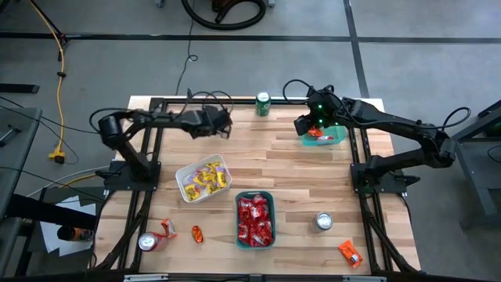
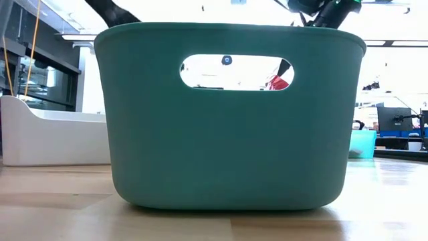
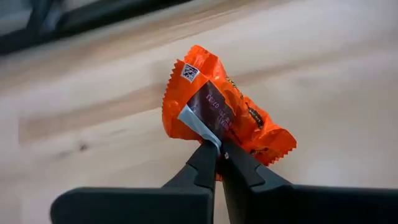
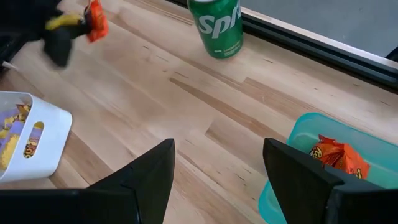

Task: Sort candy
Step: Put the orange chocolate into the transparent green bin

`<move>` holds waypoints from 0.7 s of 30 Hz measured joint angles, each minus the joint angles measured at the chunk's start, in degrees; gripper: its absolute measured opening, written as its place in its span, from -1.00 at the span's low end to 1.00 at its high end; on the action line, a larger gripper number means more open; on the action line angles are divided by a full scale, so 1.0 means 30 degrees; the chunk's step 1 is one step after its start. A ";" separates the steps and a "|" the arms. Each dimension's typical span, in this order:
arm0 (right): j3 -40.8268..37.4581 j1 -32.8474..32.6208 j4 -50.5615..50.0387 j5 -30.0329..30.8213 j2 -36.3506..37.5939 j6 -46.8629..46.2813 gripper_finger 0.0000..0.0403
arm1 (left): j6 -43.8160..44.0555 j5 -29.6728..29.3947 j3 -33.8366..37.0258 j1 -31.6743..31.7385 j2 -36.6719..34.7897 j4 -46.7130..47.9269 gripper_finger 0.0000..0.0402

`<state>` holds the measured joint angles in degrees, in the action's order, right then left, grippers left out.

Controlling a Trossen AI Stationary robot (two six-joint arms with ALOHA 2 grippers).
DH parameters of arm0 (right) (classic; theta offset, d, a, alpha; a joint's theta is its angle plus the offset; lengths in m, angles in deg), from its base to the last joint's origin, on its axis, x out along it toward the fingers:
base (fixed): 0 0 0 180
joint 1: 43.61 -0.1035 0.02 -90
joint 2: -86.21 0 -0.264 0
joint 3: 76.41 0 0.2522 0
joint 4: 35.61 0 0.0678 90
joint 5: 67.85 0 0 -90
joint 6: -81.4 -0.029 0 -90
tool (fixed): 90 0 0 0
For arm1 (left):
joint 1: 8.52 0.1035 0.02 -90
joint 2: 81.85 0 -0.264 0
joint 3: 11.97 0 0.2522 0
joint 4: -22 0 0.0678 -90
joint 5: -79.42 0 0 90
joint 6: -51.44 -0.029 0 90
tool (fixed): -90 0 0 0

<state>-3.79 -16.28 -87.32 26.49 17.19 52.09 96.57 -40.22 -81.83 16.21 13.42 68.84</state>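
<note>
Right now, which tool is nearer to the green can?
Right. The right tool hovers open just beside the green can, over the light-blue tray; the left tool, shut on orange candy, is similarly close.

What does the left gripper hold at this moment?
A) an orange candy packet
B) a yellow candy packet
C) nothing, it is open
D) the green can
A: in the left wrist view the left gripper is shut on an orange candy packet, pinching its edge above the wooden table.
</note>
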 joint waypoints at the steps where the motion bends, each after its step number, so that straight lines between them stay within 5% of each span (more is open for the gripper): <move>1: 0.0000 0.0000 0.0063 0.0000 0.0000 0.0018 0.19 | -0.0996 -0.0143 0.0000 -0.0668 -0.0458 -0.0060 -1.00; 7: 0.0000 0.0000 0.0823 -0.0599 0.0000 0.0434 0.19 | -0.5662 0.1277 0.0000 -0.3476 -0.3990 -0.2364 -1.00; 16: -0.0007 -0.1076 0.5260 -0.4746 0.0007 0.1394 0.19 | -0.9242 1.2217 -0.0036 -0.4412 -0.8373 -1.1007 -1.00; 21: -0.0007 -0.2890 0.8620 -0.8523 0.0056 0.1796 0.19 | -0.9286 1.4928 -0.0044 -0.4910 -0.8781 -1.2753 -1.00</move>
<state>-3.82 -24.95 -61.46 0.92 17.36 57.48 68.72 4.56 -81.96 1.48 -12.92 30.58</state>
